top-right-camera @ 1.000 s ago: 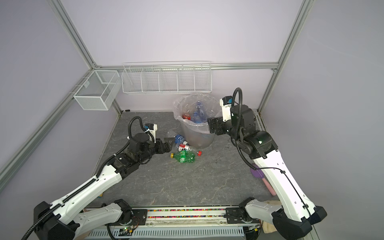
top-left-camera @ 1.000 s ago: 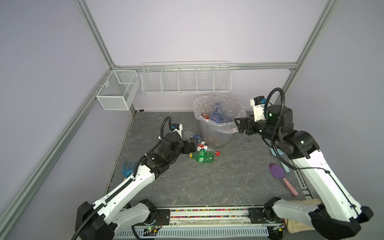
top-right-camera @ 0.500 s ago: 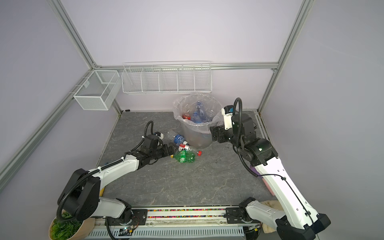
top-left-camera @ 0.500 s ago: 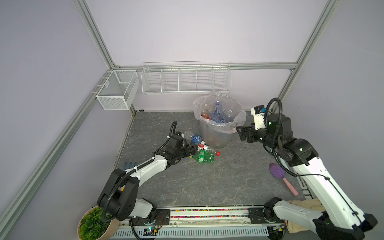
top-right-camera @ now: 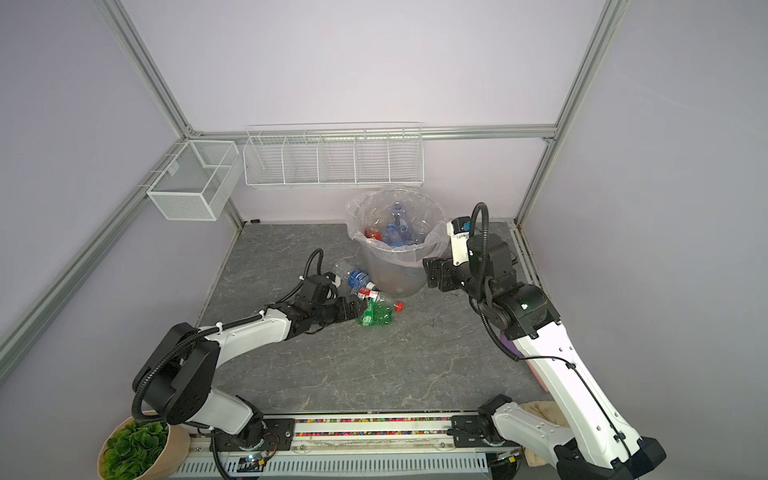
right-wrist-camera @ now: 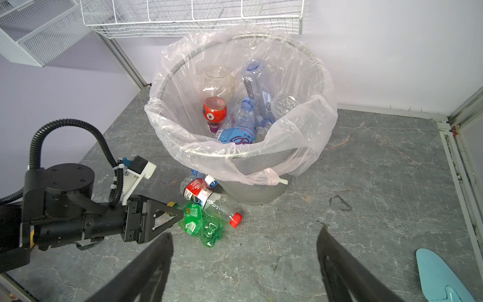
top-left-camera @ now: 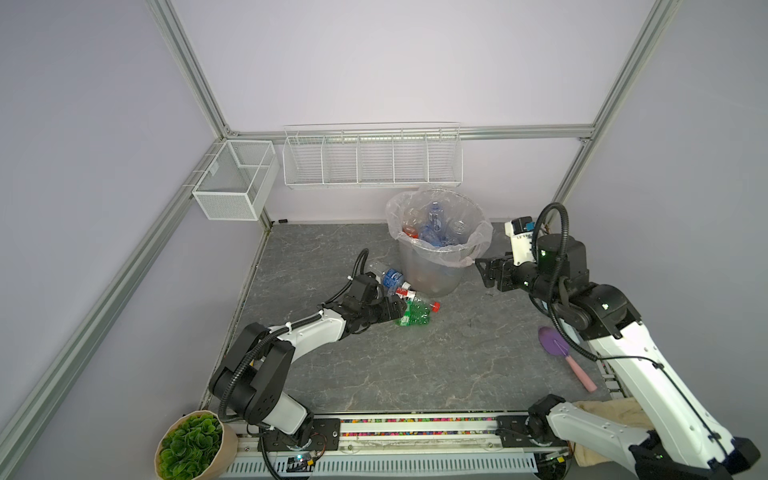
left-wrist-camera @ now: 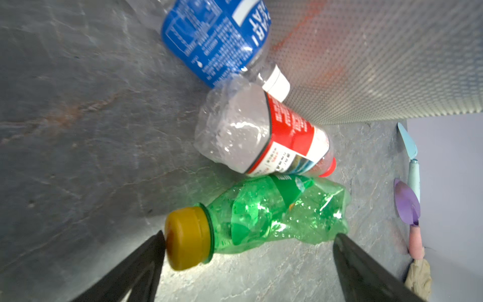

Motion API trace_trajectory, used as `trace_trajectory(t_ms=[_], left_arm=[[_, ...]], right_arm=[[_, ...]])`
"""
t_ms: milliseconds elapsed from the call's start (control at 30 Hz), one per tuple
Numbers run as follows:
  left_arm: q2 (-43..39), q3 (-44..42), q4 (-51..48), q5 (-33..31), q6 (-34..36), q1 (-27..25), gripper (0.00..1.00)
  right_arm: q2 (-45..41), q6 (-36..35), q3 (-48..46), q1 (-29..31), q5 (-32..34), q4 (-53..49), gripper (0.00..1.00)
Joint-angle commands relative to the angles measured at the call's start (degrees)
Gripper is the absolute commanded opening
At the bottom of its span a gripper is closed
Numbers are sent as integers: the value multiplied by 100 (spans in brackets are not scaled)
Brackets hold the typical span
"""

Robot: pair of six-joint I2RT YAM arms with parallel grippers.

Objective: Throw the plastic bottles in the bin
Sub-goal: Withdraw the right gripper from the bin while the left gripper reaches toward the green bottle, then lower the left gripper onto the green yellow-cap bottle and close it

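Plastic bottles on worktop: 3 lie in a cluster just beside the foot of the bin, on its left in both top views.
Green bottle (left-wrist-camera: pixel 277 211): crumpled, on its side, yellow cap, nearest the left pincer; also seen in a top view (top-left-camera: pixel 415 316).
Red-label bottle (left-wrist-camera: pixel 264 136): clear, on its side, red cap, touching the green bottle and lying against the bin wall.
Blue-label bottle (left-wrist-camera: pixel 217 39): clear, white cap, on its side, its neck against the red-label bottle.
Plastic bottles in bin: several clear ones lie inside, among them one with a red label (right-wrist-camera: pixel 214 111) and one with a blue label (right-wrist-camera: pixel 235 136).
Bin (top-left-camera: pixel 432 274): round, upright at the back of the worktop (top-left-camera: pixel 415 365), a clear bag liner (right-wrist-camera: pixel 300 141) folded over its rim.
Left pincer (left-wrist-camera: pixel 248 243): low over the worktop, jaws wide apart, straddling the green bottle end to end; one tip sits right at the yellow cap, and the grip is not closed.
Right pincer (top-left-camera: pixel 484 272): raised beside the bin on its right in both top views, jaws apart, holding nothing.
Purple trowel (top-left-camera: pixel 555 343): pink handle, flat on the worktop near the right arm.
Potted plant (top-left-camera: pixel 189 444): at the near left corner.
Wire baskets (top-left-camera: pixel 374 160): 2, white, mounted on the frame above the bin.
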Motion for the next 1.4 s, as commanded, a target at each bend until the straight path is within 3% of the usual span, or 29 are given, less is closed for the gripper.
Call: trace_trajectory(t_ms=[0, 167, 467, 733, 1067, 1367], left_arm=[[58, 36, 1, 41, 143, -64, 99], [-14, 177, -260, 9, 350, -391, 99], [57, 434, -548, 229, 554, -1465, 99], [-456, 416, -663, -68, 946, -1393, 99], [613, 1807, -1442, 145, 1343, -1291, 100], [991, 2191, -1703, -343, 1225, -1298, 100]], right_arm=[[-113, -48, -81, -38, 2, 87, 88], [-290, -69, -189, -60, 69, 80, 88], [-364, -46, -267, -68, 92, 85, 89], [-384, -37, -312, -87, 109, 97, 89], [-452, -78, -302, -103, 185, 44, 88], [-486, -103, -328, -143, 226, 28, 89]])
